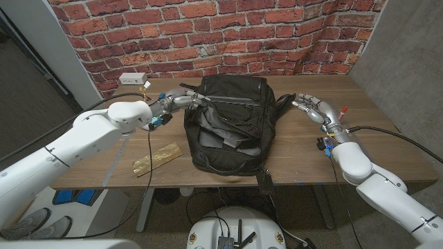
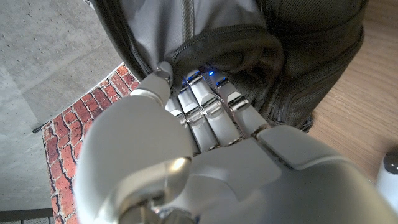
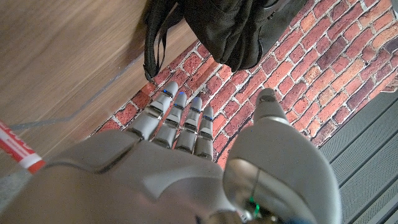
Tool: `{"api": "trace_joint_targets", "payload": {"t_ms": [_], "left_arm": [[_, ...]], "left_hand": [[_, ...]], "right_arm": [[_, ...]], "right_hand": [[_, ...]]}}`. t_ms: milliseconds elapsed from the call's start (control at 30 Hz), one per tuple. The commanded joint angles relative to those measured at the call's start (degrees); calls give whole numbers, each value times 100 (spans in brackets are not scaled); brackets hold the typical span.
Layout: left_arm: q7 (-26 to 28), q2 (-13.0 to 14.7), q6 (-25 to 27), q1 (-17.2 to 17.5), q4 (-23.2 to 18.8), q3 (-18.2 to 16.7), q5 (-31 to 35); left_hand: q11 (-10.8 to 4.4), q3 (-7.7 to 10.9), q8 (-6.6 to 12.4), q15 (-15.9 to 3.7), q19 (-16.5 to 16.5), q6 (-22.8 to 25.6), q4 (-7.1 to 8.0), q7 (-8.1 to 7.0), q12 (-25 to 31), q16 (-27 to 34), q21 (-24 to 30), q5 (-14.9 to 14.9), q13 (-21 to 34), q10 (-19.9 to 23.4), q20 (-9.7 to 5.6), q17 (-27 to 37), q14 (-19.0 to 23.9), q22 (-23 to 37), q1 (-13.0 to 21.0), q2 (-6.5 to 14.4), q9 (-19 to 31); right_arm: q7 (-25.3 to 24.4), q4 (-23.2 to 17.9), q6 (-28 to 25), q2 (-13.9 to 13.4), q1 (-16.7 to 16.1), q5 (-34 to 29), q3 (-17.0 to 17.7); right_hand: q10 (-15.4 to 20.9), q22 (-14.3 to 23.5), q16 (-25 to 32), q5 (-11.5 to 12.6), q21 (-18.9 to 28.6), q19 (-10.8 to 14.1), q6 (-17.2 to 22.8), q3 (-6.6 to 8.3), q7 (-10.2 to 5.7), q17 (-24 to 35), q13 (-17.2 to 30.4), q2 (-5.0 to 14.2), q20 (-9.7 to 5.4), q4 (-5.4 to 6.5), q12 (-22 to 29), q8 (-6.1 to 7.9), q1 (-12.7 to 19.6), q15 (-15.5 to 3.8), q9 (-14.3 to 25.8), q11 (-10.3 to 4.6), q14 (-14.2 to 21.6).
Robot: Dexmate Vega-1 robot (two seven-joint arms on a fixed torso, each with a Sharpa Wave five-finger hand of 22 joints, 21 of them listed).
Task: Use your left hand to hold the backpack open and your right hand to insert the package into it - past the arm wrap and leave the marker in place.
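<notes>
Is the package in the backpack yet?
No. The package lies on the table, left of the backpack. The right robot hand is empty.

Right hand empty, fingers extended — black backpack, marker on table

Even, soft overhead light; the table shows faint sheen. Head view is sharp. Wrist views blur the near hands.
</notes>
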Motion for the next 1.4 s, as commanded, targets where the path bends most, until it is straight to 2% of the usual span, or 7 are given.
{"api": "trace_joint_targets", "payload": {"t_ms": [33,200,633,900,1133,1167,1400], "left_arm": [[-517,154,-168,-263,239,97,28],[-862,204,-305,-391,390,146,27],[-1115,312,-514,-410,509,63,-23],[-962,411,-691,-198,380,-113,-11],[-801,427,-861,15,296,-246,-6],[-786,452,-844,34,266,-250,9],[-820,456,-970,145,271,-306,-29]], "left_hand": [[-4,22,-25,-367,-115,-212,-17,-41,-30,-20,-23,2,-2,-287,-743,-15,-275,5,-51,-148,7],[-26,27,-34,-342,-329,-478,-14,-83,-21,-33,-38,5,-9,-650,-734,-28,-757,7,-119,-260,-11],[-3,-11,-34,-289,-623,-915,0,-79,-30,-28,-31,-9,-21,-1307,-700,-45,-1365,3,-274,-474,-32],[64,-227,-60,-239,-764,-1276,15,-126,-59,-13,-23,-39,-25,-1929,-632,-29,-1874,6,-384,-659,-46],[142,-410,-80,-55,-1018,-1790,40,-183,-46,-27,-41,-25,-43,-2531,-551,-34,-2560,-1,-426,-701,-78],[205,-449,-76,-34,-1066,-1868,50,-190,-43,-12,-43,-26,-48,-2657,-539,-34,-2654,-3,-448,-707,-85],[207,-611,-39,134,-1295,-2048,68,-235,-30,-14,-56,-33,-69,-3106,-489,-39,-3156,-15,-524,-766,-111]], "right_arm": [[-66,86,27,-25,83,73,-78],[-83,111,40,-30,109,89,-109],[-120,143,31,-44,169,131,-169],[-102,209,81,-45,222,172,-211],[-72,260,126,-70,258,200,-236],[-65,273,138,-73,267,208,-236],[-46,292,156,-104,284,237,-235]], "right_hand": [[-18,17,-24,17,28,-13,24,-1,16,1,-7,7,-35,-8,0,-5,-25,7,-3,-17,-34],[-23,16,-24,17,31,-15,24,-1,14,-11,-18,13,-34,-16,0,-6,-28,7,-4,-16,-32],[-29,14,-26,18,36,-26,20,0,5,-39,-44,31,-35,-37,3,-10,-35,14,-5,-17,-33],[-30,14,-28,18,40,-29,19,-1,1,-55,-60,42,-33,-47,5,-12,-41,16,-6,-17,-36],[-42,13,-29,17,44,-28,15,-4,-4,-69,-73,48,-29,-54,3,-14,-52,14,-6,-16,-40],[-42,13,-28,17,44,-29,15,-4,-5,-71,-75,49,-29,-55,3,-14,-52,14,-6,-19,-38],[-45,13,-29,17,44,-38,13,-5,-7,-87,-90,58,-19,-65,5,-16,-59,8,-7,-18,-40]]}}
